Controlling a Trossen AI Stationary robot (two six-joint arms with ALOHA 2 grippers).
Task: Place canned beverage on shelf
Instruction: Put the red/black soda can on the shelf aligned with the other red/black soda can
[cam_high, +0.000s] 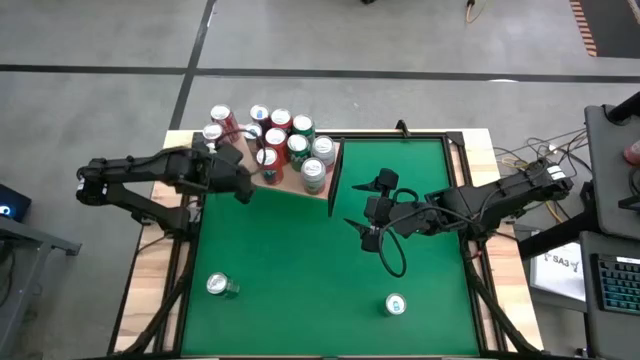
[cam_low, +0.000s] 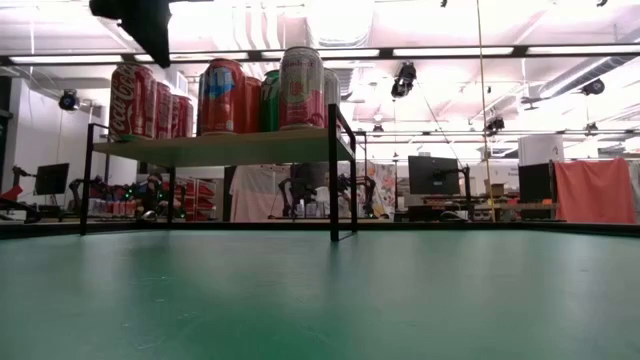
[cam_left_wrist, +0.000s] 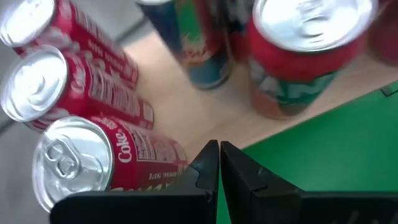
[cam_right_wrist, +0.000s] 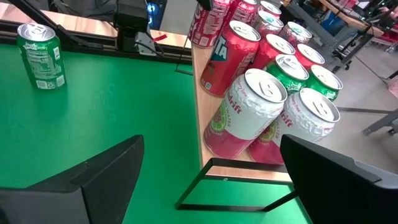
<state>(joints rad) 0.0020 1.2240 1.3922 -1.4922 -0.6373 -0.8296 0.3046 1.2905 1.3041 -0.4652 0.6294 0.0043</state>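
Note:
The shelf (cam_high: 290, 192) is a pale wood board on dark legs at the table's far left, and it carries several upright cans (cam_high: 280, 140), red, green and pink-white. My left gripper (cam_high: 243, 190) is shut and empty, above the shelf's near edge (cam_left_wrist: 205, 106) beside the red Coke cans (cam_left_wrist: 93, 168). It shows at the top of the low view (cam_low: 145, 25). My right gripper (cam_high: 352, 205) is open and empty over the table's middle, just right of the shelf's dark end panel (cam_high: 333, 180). A green can (cam_high: 222, 285) stands on the table near left and also shows in the right wrist view (cam_right_wrist: 40, 56). Another can (cam_high: 396, 304) stands near the front edge.
The shelf (cam_low: 230, 148) stands well above the table on thin dark legs (cam_low: 333, 190), with open space under it. The cans fill most of the board, and a strip stays bare along its near edge (cam_right_wrist: 200, 99). Green table (cam_high: 300, 260) lies open between the two loose cans.

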